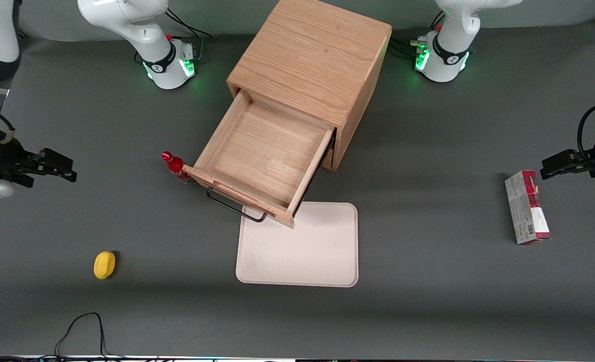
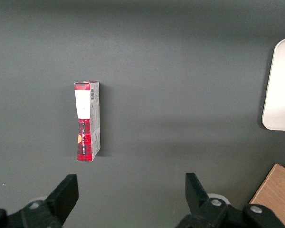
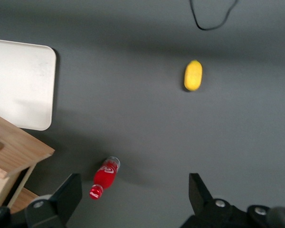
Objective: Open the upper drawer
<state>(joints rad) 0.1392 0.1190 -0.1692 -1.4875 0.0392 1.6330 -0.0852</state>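
The upper drawer [image 1: 269, 148] of the oak cabinet [image 1: 312, 55] stands pulled far out, and its inside is bare. Its black wire pull [image 1: 234, 206] hangs over the edge of the white tray [image 1: 300, 246]. A corner of the drawer front [image 3: 19, 152] shows in the right wrist view. My gripper [image 1: 68, 168] hovers over the table toward the working arm's end, well apart from the drawer. It [image 3: 133, 197] is open with nothing between its fingers.
A red bottle [image 1: 175, 166] [image 3: 104, 176] stands beside the drawer front's corner. A yellow lemon-like object [image 1: 104, 264] [image 3: 193, 75] lies nearer the front camera. A red box [image 1: 526, 206] [image 2: 87, 121] lies toward the parked arm's end. A black cable [image 1: 81, 327] loops at the table's front edge.
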